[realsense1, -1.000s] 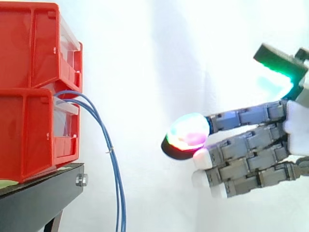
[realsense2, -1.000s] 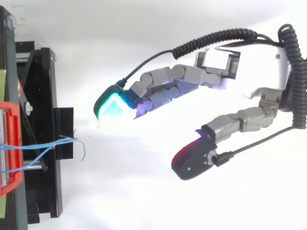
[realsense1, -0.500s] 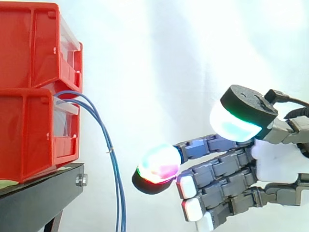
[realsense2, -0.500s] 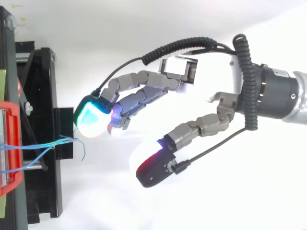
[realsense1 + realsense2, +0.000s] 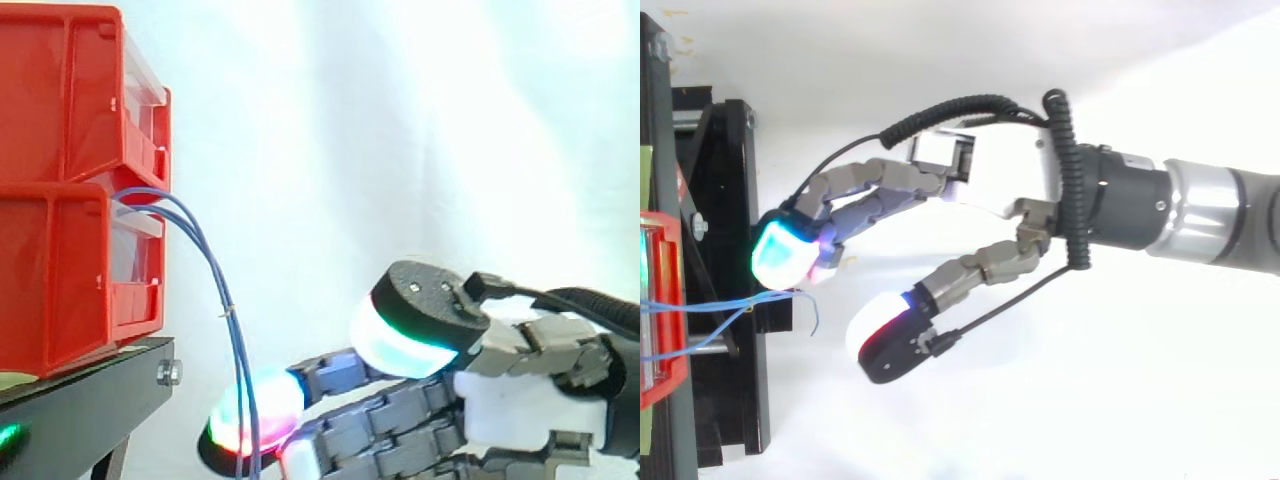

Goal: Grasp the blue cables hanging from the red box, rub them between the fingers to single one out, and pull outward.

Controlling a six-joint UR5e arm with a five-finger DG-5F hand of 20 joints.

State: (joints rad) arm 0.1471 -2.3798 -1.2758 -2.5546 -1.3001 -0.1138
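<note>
Two thin blue cables (image 5: 228, 310) come out of the lower red box (image 5: 70, 270), arc outward and hang down past the black stand (image 5: 90, 400). In the top view their loose ends (image 5: 780, 292) stick out over the stand's edge. My hand (image 5: 990, 190) reaches in from the right with its fingers nearly straight and the thumb spread wide. The leading fingertip (image 5: 255, 425) glows just behind the hanging cables, low in the side view. In the top view the cable ends lie in the gap between the cyan fingertip (image 5: 785, 255) and the thumb pad (image 5: 885, 335), with nothing pinched.
A second red box (image 5: 70, 90) is stacked on the lower one. The black stand (image 5: 730, 200) juts toward my hand, close to the fingertips. A white curtain is behind everything, with open room to the right.
My hand has moved left toward the boxes and lower. Its leading fingertip has gone from well clear of the cables to right behind them. The cables have not moved.
</note>
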